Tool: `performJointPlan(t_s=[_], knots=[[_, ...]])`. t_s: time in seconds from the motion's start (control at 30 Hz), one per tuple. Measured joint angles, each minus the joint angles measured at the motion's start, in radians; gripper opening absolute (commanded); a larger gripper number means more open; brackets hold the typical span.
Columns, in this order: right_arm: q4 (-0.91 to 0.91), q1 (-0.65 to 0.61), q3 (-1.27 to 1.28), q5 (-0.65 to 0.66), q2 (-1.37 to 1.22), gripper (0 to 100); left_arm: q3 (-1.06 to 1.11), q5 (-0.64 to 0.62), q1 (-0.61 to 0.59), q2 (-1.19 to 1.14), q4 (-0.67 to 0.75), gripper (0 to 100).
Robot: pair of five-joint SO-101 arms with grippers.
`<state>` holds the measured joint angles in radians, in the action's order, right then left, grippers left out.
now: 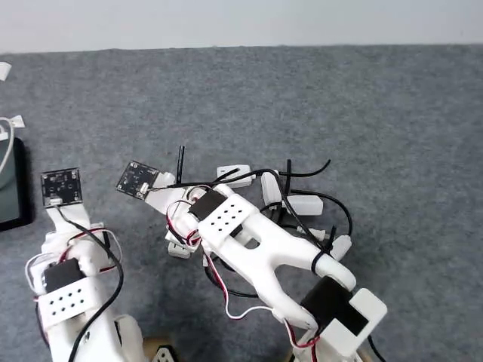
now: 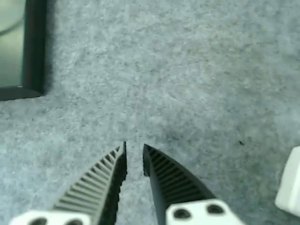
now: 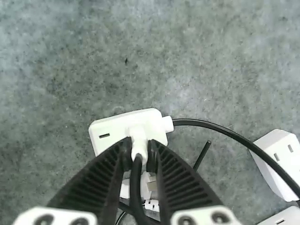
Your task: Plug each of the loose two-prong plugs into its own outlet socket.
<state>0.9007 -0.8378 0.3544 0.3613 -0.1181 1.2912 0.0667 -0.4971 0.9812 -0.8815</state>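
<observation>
Right pincer [image 3: 138,142] pinching one plug [image 3: 138,132], against one socket [image 3: 110,130] — left pincer [image 2: 134,149] slightly spread

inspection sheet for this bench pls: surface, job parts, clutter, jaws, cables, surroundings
surface: grey carpet-like mat under both arms
job's things: white two-prong plug pressed against a white outlet block; how deep it sits cannot be told; another white outlet block lies nearby
clutter: small white scraps near the mat's far-left edge
grippers: left jaws slightly apart, holding nothing; right jaws shut on the plug
cables: black cord leaving the block; more loop among the blocks
surroundings: black-framed flat panel at the left edge; pale wall behind
</observation>
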Motion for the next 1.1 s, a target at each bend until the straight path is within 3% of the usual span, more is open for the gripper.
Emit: performJointPlan(t_s=[0.1,0.23,0.4,0.6,1.1], knots=[[0.0,0.0,0.0,-0.003,0.0,2.2,0.0,0.0,0.005,0.0,0.0,1],[0.002,0.0,-0.006,-0.11,-0.002,12.5,-0.002,-0.008,-0.02,0.0,0.0,1],[0.028,-0.009,-0.029,-0.397,-0.041,24.0,-0.02,-0.055,-0.043,0.0,0.0,1],[0.032,-0.101,-0.035,-0.709,-0.061,26.6,-0.021,-0.057,-0.072,0.0,0.043,1],[0.031,-0.12,-0.252,-0.798,-0.292,26.3,-0.021,-0.061,-0.089,0.0,0.049,1]])
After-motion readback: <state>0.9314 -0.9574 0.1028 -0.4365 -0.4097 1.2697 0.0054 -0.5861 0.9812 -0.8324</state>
